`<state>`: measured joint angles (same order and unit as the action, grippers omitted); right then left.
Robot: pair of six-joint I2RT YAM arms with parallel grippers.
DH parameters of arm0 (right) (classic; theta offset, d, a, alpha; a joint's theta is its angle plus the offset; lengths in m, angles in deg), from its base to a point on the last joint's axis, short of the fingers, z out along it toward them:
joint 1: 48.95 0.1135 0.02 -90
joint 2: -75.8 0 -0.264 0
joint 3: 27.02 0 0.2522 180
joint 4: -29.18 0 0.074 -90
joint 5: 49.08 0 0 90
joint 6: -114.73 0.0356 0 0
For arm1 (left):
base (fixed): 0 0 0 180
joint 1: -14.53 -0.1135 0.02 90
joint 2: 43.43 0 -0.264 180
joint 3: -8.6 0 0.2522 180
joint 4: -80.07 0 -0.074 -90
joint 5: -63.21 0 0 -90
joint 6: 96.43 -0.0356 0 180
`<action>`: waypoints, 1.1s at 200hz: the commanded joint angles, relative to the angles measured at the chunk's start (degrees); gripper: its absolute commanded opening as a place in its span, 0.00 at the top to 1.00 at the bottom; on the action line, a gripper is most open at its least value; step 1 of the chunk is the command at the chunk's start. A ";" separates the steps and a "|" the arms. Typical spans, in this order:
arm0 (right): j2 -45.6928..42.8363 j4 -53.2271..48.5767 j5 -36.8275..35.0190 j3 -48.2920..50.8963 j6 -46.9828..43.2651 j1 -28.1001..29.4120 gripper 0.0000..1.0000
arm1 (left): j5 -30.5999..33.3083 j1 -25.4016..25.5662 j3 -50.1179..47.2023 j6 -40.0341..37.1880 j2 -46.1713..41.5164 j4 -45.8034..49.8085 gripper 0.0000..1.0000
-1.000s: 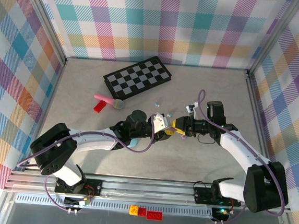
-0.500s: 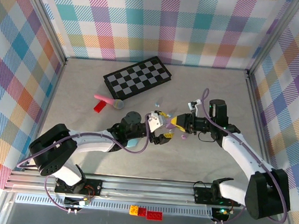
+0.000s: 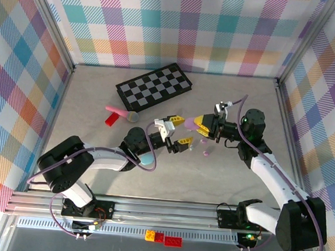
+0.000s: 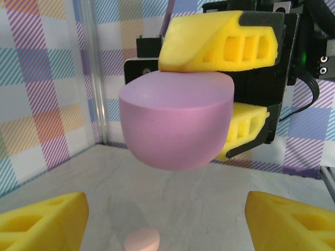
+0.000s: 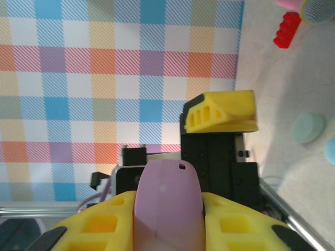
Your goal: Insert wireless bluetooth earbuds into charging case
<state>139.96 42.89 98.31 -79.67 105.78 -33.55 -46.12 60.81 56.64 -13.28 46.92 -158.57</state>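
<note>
Item: tiny pastel plastic earbuds (image 3: 206, 153), loose on grey tabletop (image 3: 93, 101) beneath the grippers. I judge them light, hard, slippery; pinch across flanks. Holding: right gripper (image 5: 167, 204) clamps smooth lilac oval case (image 4: 175, 123); left gripper (image 3: 177, 132) spread, empty.

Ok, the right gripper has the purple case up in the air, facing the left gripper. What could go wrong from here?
1. The right gripper pinches the case at one end only, with most of it sticking out; it may twist or slip and drop.
2. The open left gripper sits close in front, so a careless approach could bump the case loose.
3. A small pink piece lies on the table nearby; a falling case could scatter it.
</note>
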 commanded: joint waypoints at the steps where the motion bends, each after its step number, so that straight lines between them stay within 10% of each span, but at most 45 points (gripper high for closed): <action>1: -1.67 8.21 0.56 0.91 9.02 -0.19 0.86 | -3.10 -0.45 2.94 0.15 1.22 -4.73 0.25; 220: -4.14 -0.29 1.90 -2.44 1.18 -0.19 0.87 | -10.02 -0.84 8.43 7.29 -0.25 -4.85 0.48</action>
<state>136.35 42.89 99.16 -80.66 109.06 -33.55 -54.45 60.48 63.33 -7.18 48.23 -160.27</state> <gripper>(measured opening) 0.271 0.524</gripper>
